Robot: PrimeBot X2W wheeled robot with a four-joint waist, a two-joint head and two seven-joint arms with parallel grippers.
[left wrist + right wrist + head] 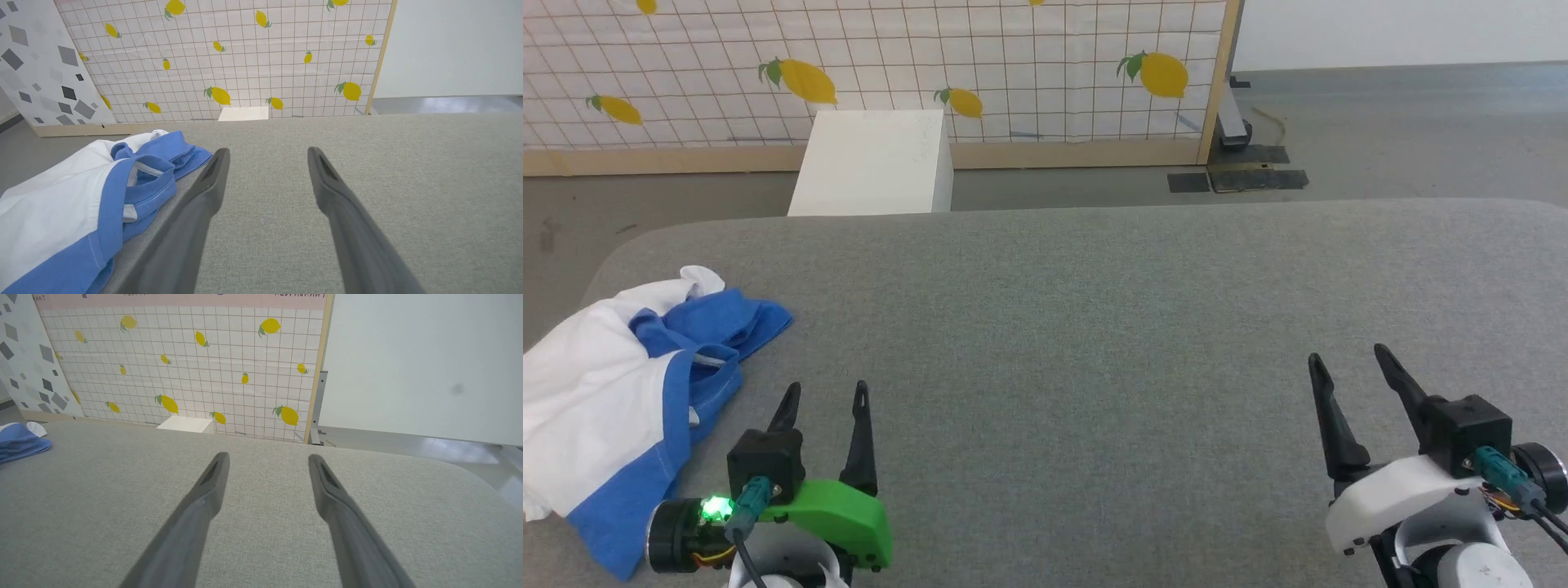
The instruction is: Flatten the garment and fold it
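Note:
The garment lies crumpled at the left edge of the grey padded table, white body and blue sleeves bunched together, part of it drooping over the table's side. It also shows at the left of the left wrist view as the garment, and as a small blue-and-white corner in the right wrist view. My left gripper stands open just right of the cloth, not touching it. Far to the right, my right gripper is open over bare table. Nothing sits between either pair of fingers.
A rigid white box stands on the floor behind the table's far edge. A lemon-patterned grid panel in a wooden frame closes off the back. Grey floor and a metal stand foot lie to the far right.

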